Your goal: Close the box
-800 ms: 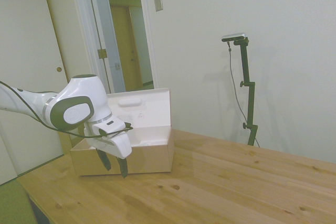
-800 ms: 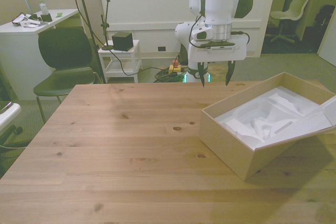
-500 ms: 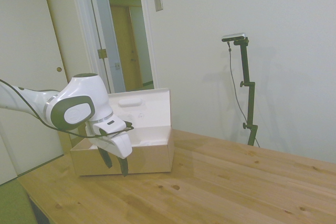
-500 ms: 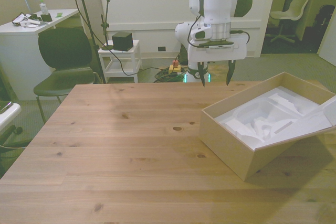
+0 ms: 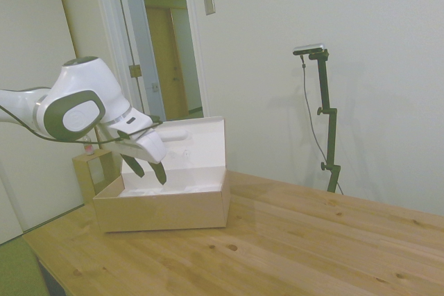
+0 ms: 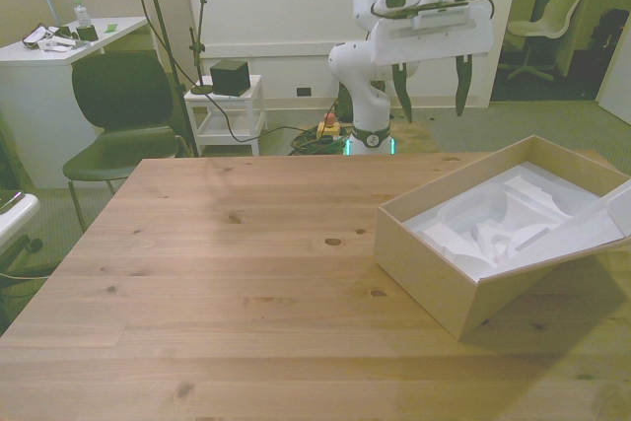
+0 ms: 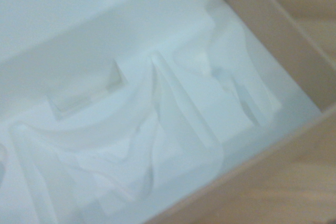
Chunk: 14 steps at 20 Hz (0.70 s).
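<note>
on the worktop (image 6: 246, 273), box (image 6: 483, 244) with lid (image 5: 191, 142) upright, unclosed; gripper (image 6: 432, 96) above it, jaws apart, empty; closing not yet begun.

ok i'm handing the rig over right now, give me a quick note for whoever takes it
End effector: open, empty, hanging in the air above the box, touching nothing.
Box: on the wooden table, at the front view's right. Its lid stands upright, open; the white moulded insert shows inside.
Done: nothing on the lid yet.
Left: get behind the lid, push it down over the box until it lies shut.
</note>
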Tool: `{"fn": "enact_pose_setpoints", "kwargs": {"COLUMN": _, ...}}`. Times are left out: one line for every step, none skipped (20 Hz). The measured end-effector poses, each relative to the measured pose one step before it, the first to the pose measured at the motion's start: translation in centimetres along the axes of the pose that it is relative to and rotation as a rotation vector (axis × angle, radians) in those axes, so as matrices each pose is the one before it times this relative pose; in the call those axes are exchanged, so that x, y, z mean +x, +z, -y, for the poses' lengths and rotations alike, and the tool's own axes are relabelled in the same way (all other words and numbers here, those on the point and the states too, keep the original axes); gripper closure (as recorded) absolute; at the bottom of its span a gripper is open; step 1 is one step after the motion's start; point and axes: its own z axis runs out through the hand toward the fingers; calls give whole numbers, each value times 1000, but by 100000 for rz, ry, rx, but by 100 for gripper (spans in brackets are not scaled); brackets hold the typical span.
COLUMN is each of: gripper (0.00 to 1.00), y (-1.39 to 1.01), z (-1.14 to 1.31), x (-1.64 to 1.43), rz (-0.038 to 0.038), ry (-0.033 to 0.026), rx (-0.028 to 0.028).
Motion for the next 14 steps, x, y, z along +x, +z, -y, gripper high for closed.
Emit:
{"fn": "enact_pose_setpoints", "kwargs": {"gripper": 0, "y": -620, "z": 1050, "x": -102, "rz": -1560, "ry": -2482, "rx": 2025}}
{"fn": "enact_pose_setpoints", "kwargs": {"gripper": 0, "y": -589, "z": 1032, "x": -28, "rz": -1662, "ry": -2490, "rx": 1707}}
{"fn": "enact_pose_setpoints", "kwargs": {"gripper": 0, "y": -548, "z": 1077, "x": 30, "rz": -1630, "ry": -2254, "rx": 1341}}
{"fn": "enact_pose_setpoints", "kwargs": {"gripper": 0, "y": -474, "z": 1126, "x": 45, "rz": -1481, "ry": -2096, "rx": 1002}}
{"fn": "enact_pose_setpoints", "kwargs": {"gripper": 0, "y": -341, "z": 1093, "x": 43, "rz": -1216, "ry": -2283, "rx": 555}}
{"fn": "enact_pose_setpoints", "kwargs": {"gripper": 0, "y": -314, "z": 1223, "x": 52, "rz": -1432, "ry": -2855, "rx": 259}}
{"fn": "enact_pose_setpoints", "kwargs": {"gripper": 0, "y": -284, "z": 1196, "x": 174, "rz": -1218, "ry": -2444, "rx": 470}}
{"fn": "enact_pose_setpoints", "kwargs": {"gripper": 0, "y": -278, "z": 1276, "x": 223, "rz": -1040, "ry": -2138, "rx": 775}}
{"fn": "enact_pose_setpoints", "kwargs": {"gripper": 0, "y": -281, "z": 1310, "x": 269, "rz": -1222, "ry": -2176, "rx": 692}}
{"fn": "enact_pose_setpoints", "kwargs": {"gripper": 0, "y": -262, "z": 1223, "x": 293, "rz": -1312, "ry": -1906, "rx": 561}}
{"fn": "enact_pose_setpoints", "kwargs": {"gripper": 0, "y": -184, "z": 1199, "x": 229, "rz": -1443, "ry": -2118, "rx": 114}}
{"fn": "enact_pose_setpoints", "kwargs": {"gripper": 0, "y": -89, "z": 1237, "x": 237, "rz": -1642, "ry": -1811, "rx": -194}}
{"fn": "enact_pose_setpoints", "kwargs": {"gripper": 0, "y": -8, "z": 1111, "x": 278, "rz": -1409, "ry": -1643, "rx": -84}}
{"fn": "enact_pose_setpoints", "kwargs": {"gripper": 0, "y": 96, "z": 1041, "x": 369, "rz": -1280, "ry": -1841, "rx": -124}}
